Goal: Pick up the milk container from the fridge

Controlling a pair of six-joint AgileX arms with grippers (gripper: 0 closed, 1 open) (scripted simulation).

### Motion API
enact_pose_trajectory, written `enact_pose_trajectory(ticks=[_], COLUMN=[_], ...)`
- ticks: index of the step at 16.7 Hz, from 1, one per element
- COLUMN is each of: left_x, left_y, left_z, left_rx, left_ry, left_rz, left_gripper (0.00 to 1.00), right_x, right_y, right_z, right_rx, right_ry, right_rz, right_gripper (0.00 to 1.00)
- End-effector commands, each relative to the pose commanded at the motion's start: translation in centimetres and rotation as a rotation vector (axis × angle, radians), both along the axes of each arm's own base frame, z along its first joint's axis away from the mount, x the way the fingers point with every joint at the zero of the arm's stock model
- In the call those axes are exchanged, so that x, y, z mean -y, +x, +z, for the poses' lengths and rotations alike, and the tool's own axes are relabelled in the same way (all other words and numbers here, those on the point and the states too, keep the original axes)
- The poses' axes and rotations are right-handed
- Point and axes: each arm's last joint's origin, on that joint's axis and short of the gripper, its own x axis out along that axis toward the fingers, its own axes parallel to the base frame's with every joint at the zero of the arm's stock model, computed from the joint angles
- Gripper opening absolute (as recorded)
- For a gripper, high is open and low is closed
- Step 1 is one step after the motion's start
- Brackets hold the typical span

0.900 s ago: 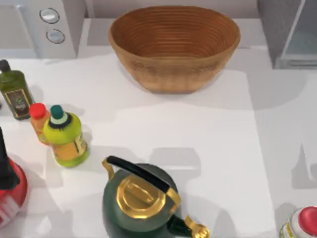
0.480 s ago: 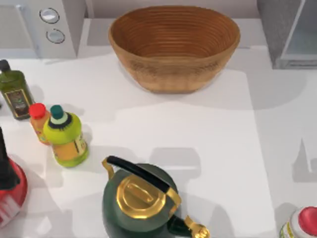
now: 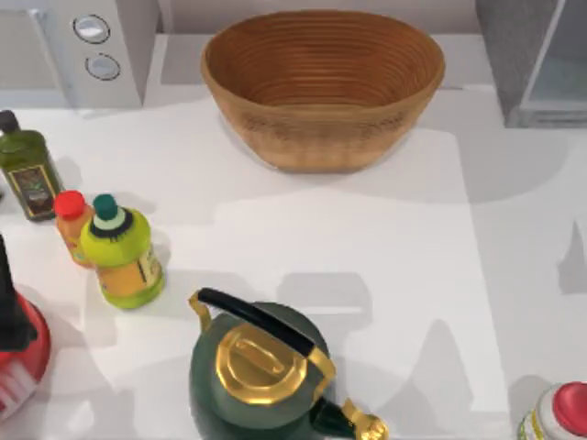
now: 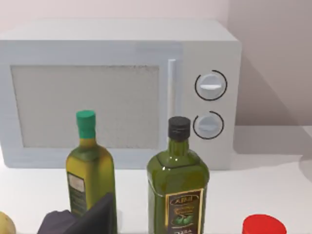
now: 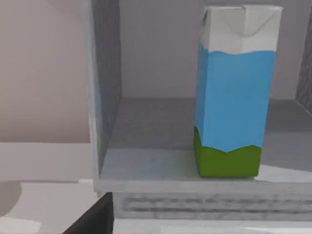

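- Milk carton (image 5: 234,92): stands upright inside the fridge (image 5: 105,97), on its grey floor, near the front edge; white top, blue body, green base. Nothing touches it.
- Fridge (image 3: 537,60): at the desk's far right corner.
- Right gripper: a dark part shows low in the right wrist view, in front of the fridge's sill; cannot tell if open or closed.
- Left gripper: a dark part shows low in the left wrist view, beside the oil bottles; state cannot be told.
- Microwave (image 3: 78,46): far left corner, two knobs.
- Basket (image 3: 323,82): far centre.
- Kettle (image 3: 266,367): near centre, dark green, gold lid.
- Yellow-green bottle (image 3: 121,252): left, upright.
- Desk (image 3: 385,247): white.
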Motion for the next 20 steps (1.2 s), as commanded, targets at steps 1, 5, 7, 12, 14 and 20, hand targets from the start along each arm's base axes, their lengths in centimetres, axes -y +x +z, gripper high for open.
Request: enact_pose_trajectory(ticks=[1, 5, 7, 12, 14, 20], left_x=[0.0, 0.0, 0.0, 0.0, 0.0, 0.0], left_y=[0.0, 0.0, 0.0, 0.0, 0.0, 0.0], left_z=[0.0, 0.0, 0.0, 0.0, 0.0, 0.0], left_rx=[0.0, 0.0, 0.0, 0.0, 0.0, 0.0], left_ry=[0.0, 0.0, 0.0, 0.0, 0.0, 0.0], left_rz=[0.0, 0.0, 0.0, 0.0, 0.0, 0.0], left_gripper=[1.0, 1.0, 1.0, 1.0, 1.0, 1.0], right_x=[0.6, 3.0, 4.1, 6.2, 6.5, 6.4], right_y=[0.7, 2.6, 3.2, 3.9, 3.9, 4.0], right_z=[-0.5, -3.0, -4.0, -5.8, -6.1, -6.2], right_rx=[-0.015, -0.05, -0.045, -0.011, -0.005, -0.008], right_ry=[0.005, 0.026, 0.028, 0.016, 0.013, 0.014], right_rz=[0.0, 0.002, 0.003, 0.006, 0.006, 0.009], right_gripper=[1.0, 1.0, 1.0, 1.0, 1.0, 1.0])
